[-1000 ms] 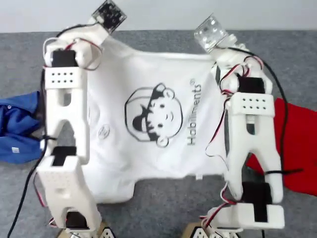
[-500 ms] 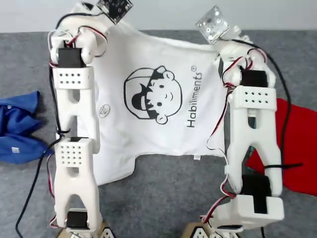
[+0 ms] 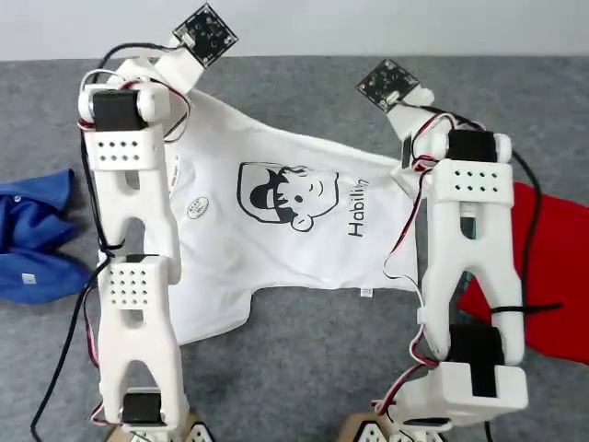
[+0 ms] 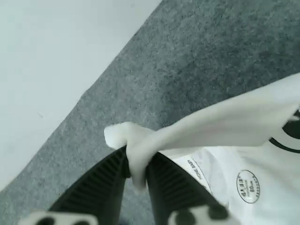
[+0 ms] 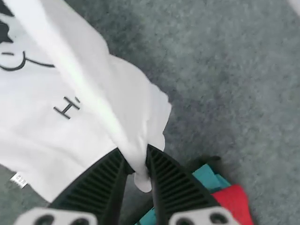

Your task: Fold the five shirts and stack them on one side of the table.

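A white shirt (image 3: pixel 276 239) with a cartoon face print is spread between the two arms on the grey table. In the left wrist view my left gripper (image 4: pixel 136 171) is shut on a bunched corner of the white shirt (image 4: pixel 225 122), lifted off the table. Across from it, my right gripper (image 5: pixel 136 171) is shut on the other far corner of the white shirt (image 5: pixel 70 93). The shirt's far edge hangs raised between them; its near part lies flat. A blue shirt (image 3: pixel 32 239) lies crumpled at the left. A red shirt (image 3: pixel 552 276) lies at the right.
A teal cloth (image 5: pixel 211 183) lies beside the red shirt (image 5: pixel 234 201) under the right arm. The grey table (image 3: pixel 313 368) ends at a pale wall at the far side. Open carpet lies in front, between the arm bases.
Both grippers have pulled the shirt's far corners back toward the near side and lowered them. The far edge now sags and the print is partly folded over.
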Tool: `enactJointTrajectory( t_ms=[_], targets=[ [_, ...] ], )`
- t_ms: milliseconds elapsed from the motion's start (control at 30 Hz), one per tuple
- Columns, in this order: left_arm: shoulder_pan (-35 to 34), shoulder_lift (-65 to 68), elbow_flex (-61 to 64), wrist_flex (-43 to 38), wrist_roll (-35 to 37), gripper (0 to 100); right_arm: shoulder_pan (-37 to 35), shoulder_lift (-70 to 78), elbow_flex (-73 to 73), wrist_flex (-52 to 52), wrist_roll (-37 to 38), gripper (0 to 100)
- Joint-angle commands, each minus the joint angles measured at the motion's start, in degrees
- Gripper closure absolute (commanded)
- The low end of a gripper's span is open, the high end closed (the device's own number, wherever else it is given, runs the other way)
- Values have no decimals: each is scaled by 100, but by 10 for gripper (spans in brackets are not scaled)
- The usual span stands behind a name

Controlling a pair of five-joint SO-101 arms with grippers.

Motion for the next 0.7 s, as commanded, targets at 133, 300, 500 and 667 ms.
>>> enactJointTrajectory(
  t_ms=[133, 300, 500, 667],
  targets=[
    [0, -2092, 3327, 149, -343, 995, 57, -84, 44, 523, 44, 988],
    [44, -3736, 6369, 132, -844, 994, 57, -84, 44, 1007, 44, 988],
    [62, -5160, 8585, 132, -1073, 994, 92, -57, 53, 1604, 457, 988],
    [62, -5653, 9815, 132, -1178, 994, 66, -48, 53, 2088, 659, 988]
  ],
)
